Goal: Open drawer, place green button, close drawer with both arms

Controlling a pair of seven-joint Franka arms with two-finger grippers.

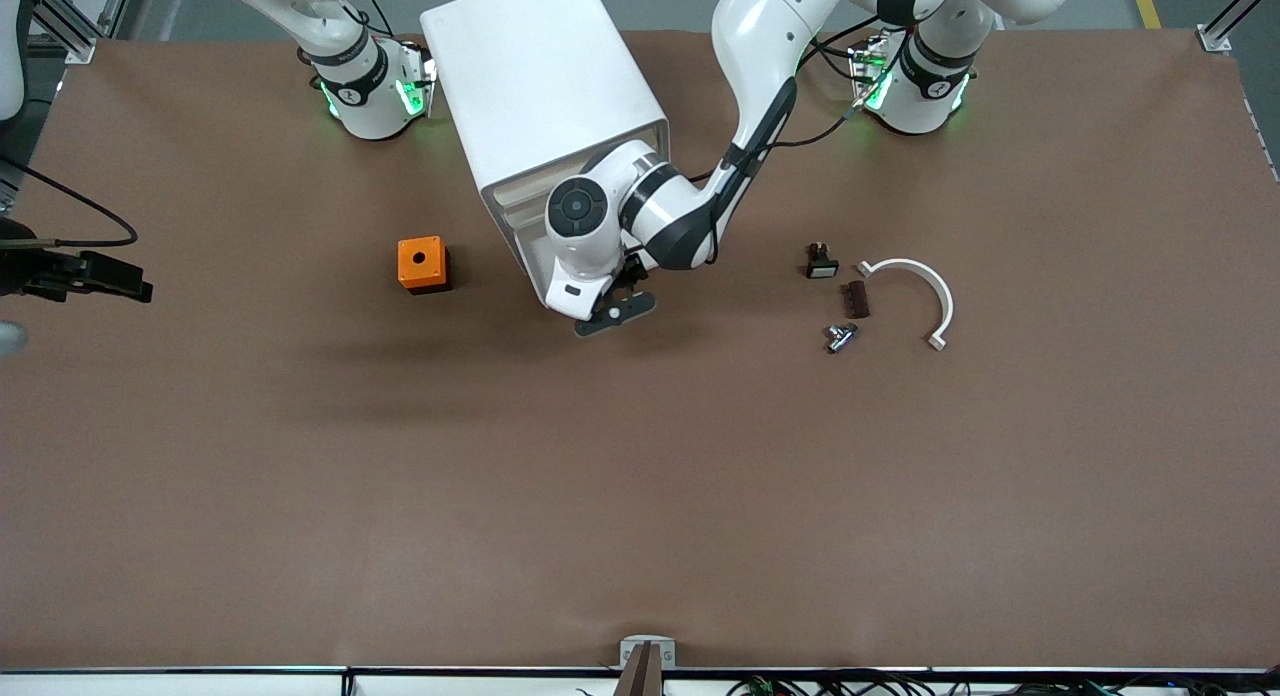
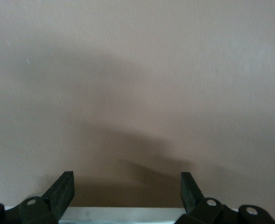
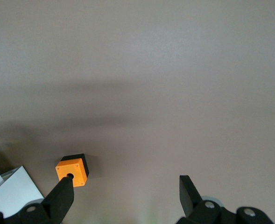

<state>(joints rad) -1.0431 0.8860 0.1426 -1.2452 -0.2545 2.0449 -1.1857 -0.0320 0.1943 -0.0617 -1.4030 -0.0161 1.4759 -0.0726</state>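
The white cabinet (image 1: 545,86) stands between the two arm bases, its fronts (image 1: 512,208) facing the front camera. The left arm covers most of them, so I cannot single out the drawer. My left gripper (image 1: 612,314) is low at the cabinet's front. In the left wrist view it (image 2: 127,179) is open, with a pale straight edge (image 2: 123,214) between the finger bases and bare table past the tips. My right gripper (image 3: 127,182) is open and empty, high over the table, and shows at the left edge of the front view. The green button is not in view.
An orange box (image 1: 422,264) with a round hole sits beside the cabinet toward the right arm's end, also in the right wrist view (image 3: 73,171). Toward the left arm's end lie a white-capped black button (image 1: 821,263), a dark brown piece (image 1: 857,299), a silver part (image 1: 840,336) and a white curved clip (image 1: 918,284).
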